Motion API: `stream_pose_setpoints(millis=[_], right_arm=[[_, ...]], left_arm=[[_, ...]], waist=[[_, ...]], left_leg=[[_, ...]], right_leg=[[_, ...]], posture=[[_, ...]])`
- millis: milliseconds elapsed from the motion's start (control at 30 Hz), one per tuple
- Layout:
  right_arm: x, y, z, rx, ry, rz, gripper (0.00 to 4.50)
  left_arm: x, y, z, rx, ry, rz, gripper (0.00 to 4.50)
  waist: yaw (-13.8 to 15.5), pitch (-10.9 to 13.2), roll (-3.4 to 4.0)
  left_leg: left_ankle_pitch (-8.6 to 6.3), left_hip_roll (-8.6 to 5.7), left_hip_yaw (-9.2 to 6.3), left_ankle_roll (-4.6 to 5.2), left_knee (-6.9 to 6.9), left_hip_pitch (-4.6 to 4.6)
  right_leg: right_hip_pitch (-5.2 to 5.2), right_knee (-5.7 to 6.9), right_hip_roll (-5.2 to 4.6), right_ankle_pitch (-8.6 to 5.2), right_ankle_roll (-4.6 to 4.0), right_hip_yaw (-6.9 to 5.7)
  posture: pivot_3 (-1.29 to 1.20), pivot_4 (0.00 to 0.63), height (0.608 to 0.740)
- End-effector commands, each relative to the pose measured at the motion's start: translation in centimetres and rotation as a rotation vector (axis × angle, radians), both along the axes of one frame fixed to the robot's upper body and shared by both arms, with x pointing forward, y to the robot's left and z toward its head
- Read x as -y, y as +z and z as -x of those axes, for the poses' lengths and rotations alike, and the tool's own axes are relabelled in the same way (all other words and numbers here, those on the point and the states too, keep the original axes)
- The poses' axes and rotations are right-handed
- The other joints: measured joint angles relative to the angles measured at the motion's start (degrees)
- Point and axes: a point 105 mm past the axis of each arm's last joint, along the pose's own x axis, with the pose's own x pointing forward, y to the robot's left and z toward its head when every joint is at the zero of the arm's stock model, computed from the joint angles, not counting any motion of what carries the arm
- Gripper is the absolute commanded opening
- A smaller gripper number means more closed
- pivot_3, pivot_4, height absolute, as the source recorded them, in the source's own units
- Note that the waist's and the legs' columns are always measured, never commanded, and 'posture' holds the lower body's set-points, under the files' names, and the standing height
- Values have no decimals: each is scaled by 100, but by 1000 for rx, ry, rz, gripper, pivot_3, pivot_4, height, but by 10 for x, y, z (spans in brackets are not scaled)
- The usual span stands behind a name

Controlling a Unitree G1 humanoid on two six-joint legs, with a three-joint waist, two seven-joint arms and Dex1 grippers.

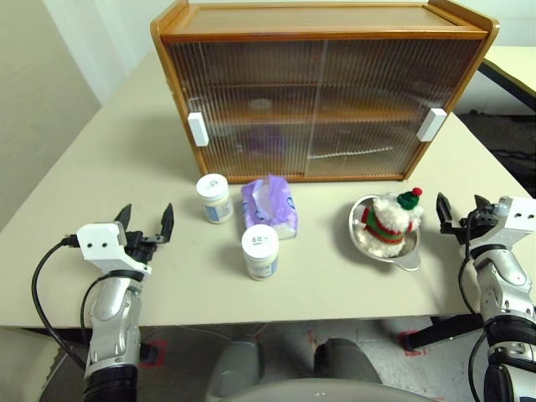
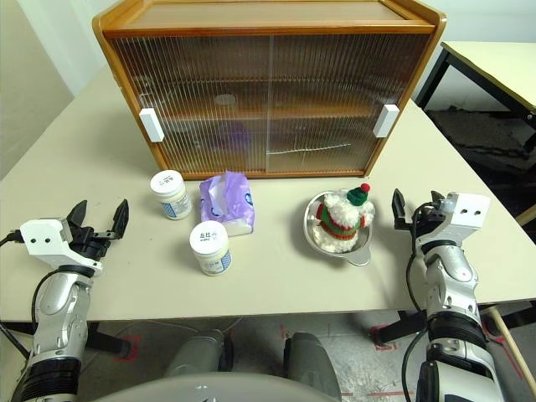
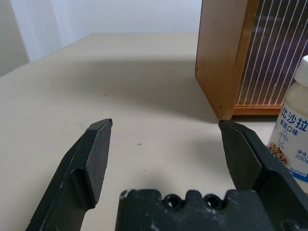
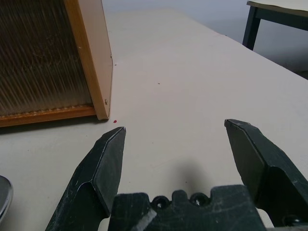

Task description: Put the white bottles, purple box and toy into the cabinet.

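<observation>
Two white bottles stand on the table: one [image 1: 214,198] nearer the cabinet, one [image 1: 260,251] nearer the front edge. Right of the farther one lies the purple box [image 1: 270,204] with tissue showing. The toy [image 1: 390,220] sits in a steel bowl [image 1: 365,241] to the right. The cabinet [image 1: 322,92] stands at the back with both ribbed doors shut. My left gripper [image 1: 146,221] hangs open over the table, left of the bottles, empty. My right gripper [image 1: 457,211] is open and empty, just right of the bowl. A bottle [image 3: 294,139] and the cabinet's corner [image 3: 221,62] appear in the left wrist view.
White block handles [image 1: 198,129] [image 1: 431,124] sit at the doors' outer edges. Something purple shows dimly behind the left door. A second table [image 2: 494,63] stands at the far right. The table's front edge runs just below the nearer bottle.
</observation>
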Motion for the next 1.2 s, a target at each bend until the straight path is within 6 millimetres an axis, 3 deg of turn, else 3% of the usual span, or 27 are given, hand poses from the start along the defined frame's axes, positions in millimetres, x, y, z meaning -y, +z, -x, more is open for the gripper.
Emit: stream_pose_setpoints(millis=[33, 167, 333, 567, 733, 800, 967, 1200], right_arm=[[-13, 18, -10, 63, 59, 10, 4454], [-38, 76, -26, 236, 170, 26, 4454], [-56, 118, -35, 330, 244, 30, 4454], [-102, 171, -19, 399, 557, -28, 4454], [-135, 184, 10, 323, 849, -81, 4454], [-155, 181, 27, 244, 1013, -79, 4454], [-181, 171, 55, 125, 1248, -36, 4454], [-199, 165, 63, 114, 1338, -19, 4454]], left_arm=[[-7, 6, -2, 15, 33, 8, 4500], [-27, 22, -7, 70, 104, 17, 4500], [-39, 30, -12, 85, 115, -6, 4500], [-52, 50, -24, 129, 119, -35, 4500], [-53, 61, -32, 149, 99, -33, 4500], [-50, 67, -37, 158, 68, -42, 4500], [-40, 83, -50, 172, -6, -25, 4500], [-14, 106, -60, 206, -134, -4, 4500]], waist=[[0, 0, 0], [-23, 16, 9], [12, 8, -1], [69, 2, -10], [72, -2, -16], [72, -2, -16], [64, -2, -24], [31, 3, -50]], left_leg=[[0, 0, 0, 0, 0, 0], [0, 12, 1, 0, 4, -11], [0, 18, 2, 0, 3, -7], [13, 18, 0, 21, 12, -91], [10, 23, 1, 16, 6, -91], [7, 28, 2, 11, 7, -92], [0, 46, 13, -1, 13, -91], [-2, 51, 37, -4, 31, -90]], right_leg=[[0, 0, 0, 0, 0, 0], [-17, 2, 2, 13, -1, 1], [-15, 1, 37, 15, -4, -3], [-93, 1, 0, 56, -27, -3], [-92, -10, -6, 58, -27, -4], [-92, -14, -6, 60, -32, -6], [-89, -28, 8, 55, -36, -28], [-87, -29, 48, 66, -8, -13]], posture=[[84, 0, 740], [89, 0, 740], [79, 0, 740], [70, 0, 740], [58, 0, 740], [51, 0, 740], [54, 0, 740], [63, 0, 740]])
